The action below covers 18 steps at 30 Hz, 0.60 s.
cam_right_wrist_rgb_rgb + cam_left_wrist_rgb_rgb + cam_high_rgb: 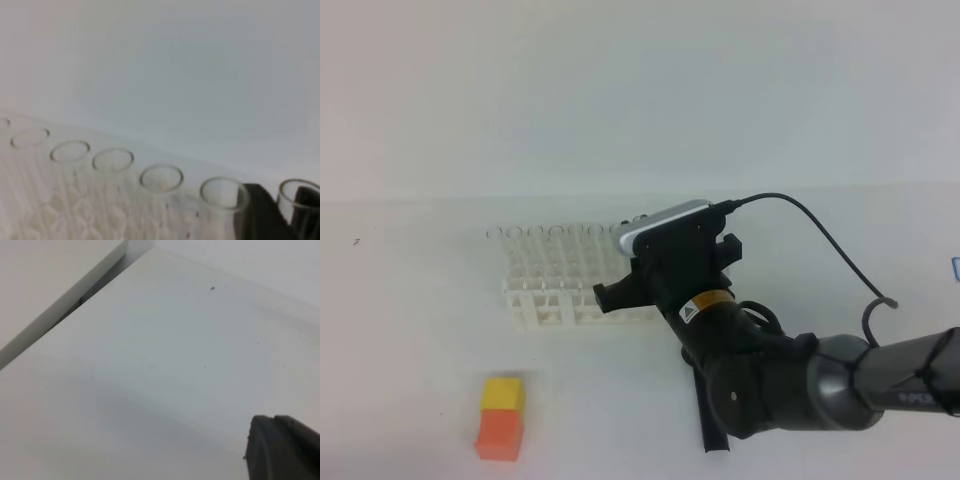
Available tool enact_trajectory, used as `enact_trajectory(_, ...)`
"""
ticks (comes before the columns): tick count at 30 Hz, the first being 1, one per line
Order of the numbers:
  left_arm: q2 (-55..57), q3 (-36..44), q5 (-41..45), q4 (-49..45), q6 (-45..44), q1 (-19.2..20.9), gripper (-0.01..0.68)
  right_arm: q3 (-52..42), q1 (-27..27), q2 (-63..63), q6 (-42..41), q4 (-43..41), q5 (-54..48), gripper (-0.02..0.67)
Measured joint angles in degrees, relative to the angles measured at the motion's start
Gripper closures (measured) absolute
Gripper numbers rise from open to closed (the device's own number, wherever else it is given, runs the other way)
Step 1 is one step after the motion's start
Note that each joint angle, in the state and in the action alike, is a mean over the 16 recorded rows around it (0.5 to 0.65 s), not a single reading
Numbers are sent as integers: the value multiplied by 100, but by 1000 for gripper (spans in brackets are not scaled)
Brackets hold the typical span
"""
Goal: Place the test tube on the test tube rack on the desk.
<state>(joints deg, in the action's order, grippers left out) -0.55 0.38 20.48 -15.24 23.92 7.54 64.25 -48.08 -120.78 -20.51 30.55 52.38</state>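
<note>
— Closest to the lens?
— Clear glass rims in a row, seen from the right wrist; the test tube (pixel 299 192) stands at the far right end, open rim up, dark fingers (pixel 260 212) beside it.
— Pinching it?
— Can't tell. The right gripper (pixel 620 292) hangs over the white test tube rack's (pixel 555 290) right end on the desk (pixel 420 350).
— Left gripper (pixel 282 447)?
— Just a dark tip showing; its state is unclear.
— Anything else?
— An orange-yellow block (pixel 501 417), well apart.
</note>
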Motion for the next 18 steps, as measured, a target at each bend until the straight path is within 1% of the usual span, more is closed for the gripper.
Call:
enact_trajectory(11,-22,35,-12,-2,-2,-4,674,6,0,-114,31,23,83,522)
enact_trajectory(18,-30,58,-20,-3,-4,-5,674,2,-4,-137,-19,77,8,490)
